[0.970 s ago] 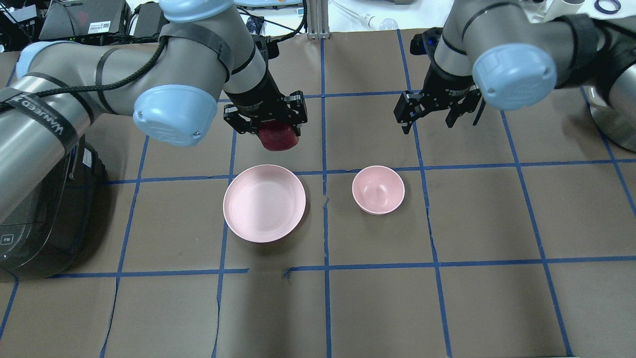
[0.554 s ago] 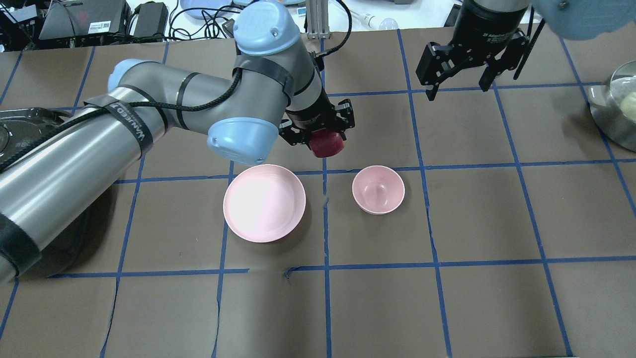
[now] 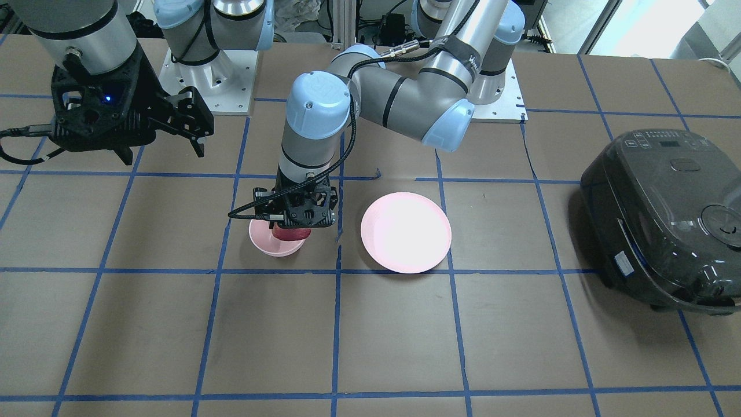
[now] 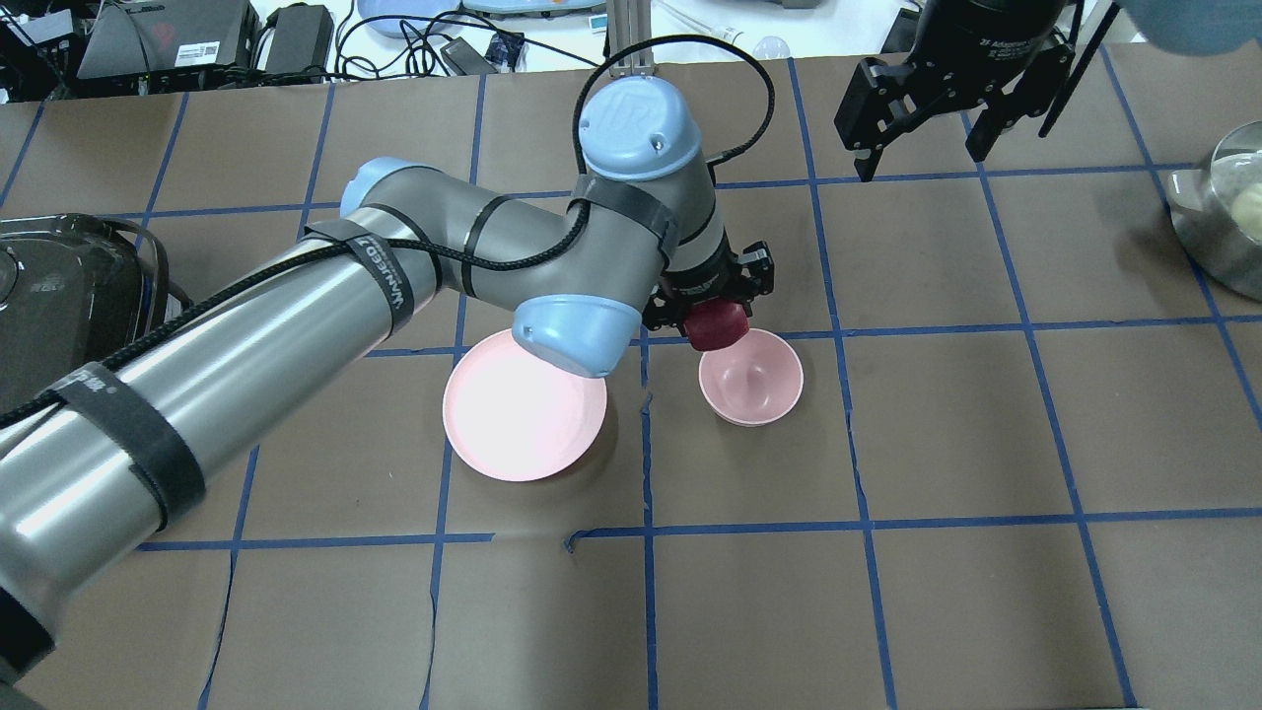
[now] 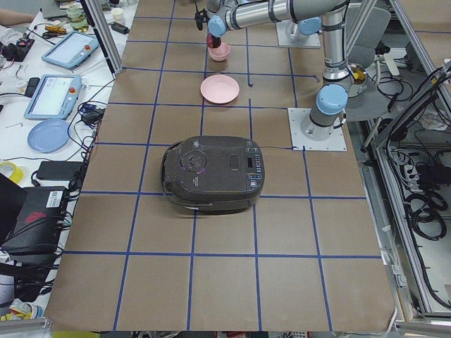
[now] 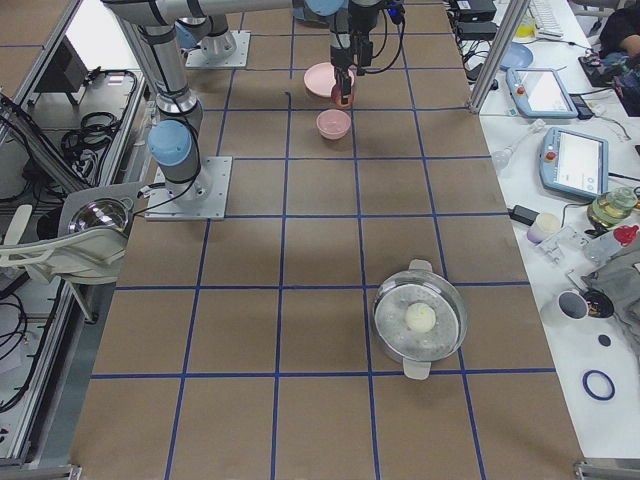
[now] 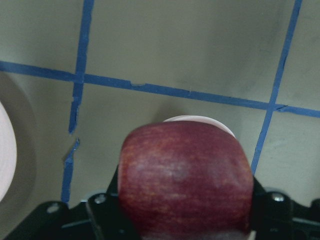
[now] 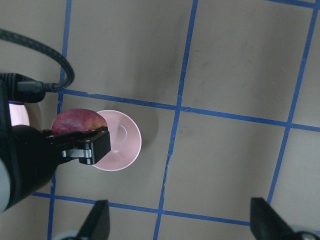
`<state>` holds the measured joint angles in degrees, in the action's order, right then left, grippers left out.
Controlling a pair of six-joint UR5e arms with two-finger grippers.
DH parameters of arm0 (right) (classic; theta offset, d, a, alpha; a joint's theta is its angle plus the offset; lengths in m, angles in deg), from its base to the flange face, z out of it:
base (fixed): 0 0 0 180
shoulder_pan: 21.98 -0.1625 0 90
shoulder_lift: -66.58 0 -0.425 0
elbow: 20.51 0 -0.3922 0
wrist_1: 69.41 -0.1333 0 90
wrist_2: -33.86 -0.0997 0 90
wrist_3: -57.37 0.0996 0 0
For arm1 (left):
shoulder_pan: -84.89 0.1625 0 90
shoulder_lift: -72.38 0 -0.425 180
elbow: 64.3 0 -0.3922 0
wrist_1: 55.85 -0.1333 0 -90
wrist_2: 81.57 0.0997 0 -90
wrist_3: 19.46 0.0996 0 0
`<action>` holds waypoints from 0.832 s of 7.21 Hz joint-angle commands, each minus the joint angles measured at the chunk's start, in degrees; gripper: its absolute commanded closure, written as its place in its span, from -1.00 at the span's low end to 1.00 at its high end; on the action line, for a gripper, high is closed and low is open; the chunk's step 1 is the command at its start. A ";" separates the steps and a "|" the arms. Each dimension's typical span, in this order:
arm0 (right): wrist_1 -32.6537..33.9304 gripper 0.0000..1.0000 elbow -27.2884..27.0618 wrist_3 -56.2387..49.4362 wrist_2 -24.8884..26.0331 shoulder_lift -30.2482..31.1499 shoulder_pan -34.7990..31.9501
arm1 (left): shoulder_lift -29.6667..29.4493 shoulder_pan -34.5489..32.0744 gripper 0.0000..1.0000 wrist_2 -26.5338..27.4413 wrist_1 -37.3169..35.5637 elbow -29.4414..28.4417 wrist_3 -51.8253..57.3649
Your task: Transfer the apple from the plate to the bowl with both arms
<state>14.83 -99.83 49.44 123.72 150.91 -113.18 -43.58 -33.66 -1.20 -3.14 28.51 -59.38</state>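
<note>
My left gripper (image 4: 717,308) is shut on the dark red apple (image 4: 717,325) and holds it just above the far left rim of the small pink bowl (image 4: 754,380). In the left wrist view the apple (image 7: 185,177) fills the jaws, and only a sliver of the bowl's rim (image 7: 200,119) shows behind it. The wide pink plate (image 4: 513,419) lies to the bowl's left with nothing on it. My right gripper (image 4: 922,148) is open and empty, high over the table's far right. The right wrist view looks down on the apple (image 8: 75,121) and the bowl (image 8: 122,142).
A black rice cooker (image 3: 666,214) stands at the table's left end, under my left arm's upper part. A metal pot (image 4: 1223,212) with a pale round thing inside stands at the right edge. Blue tape lines grid the brown table.
My left arm has carried the apple to the right, from beyond the plate to over the bowl's rim, and lower. My right gripper has drawn back and up, still open.
</note>
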 commanded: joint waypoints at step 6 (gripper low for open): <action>-0.57 -1.00 -0.48 0.01 0.23 0.14 0.14 | -4.54 -2.12 -1.00 -0.20 -1.04 0.17 -0.43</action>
<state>14.33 -100.21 49.46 123.95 151.02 -113.00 -48.07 -35.66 -0.93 -4.52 28.70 -59.80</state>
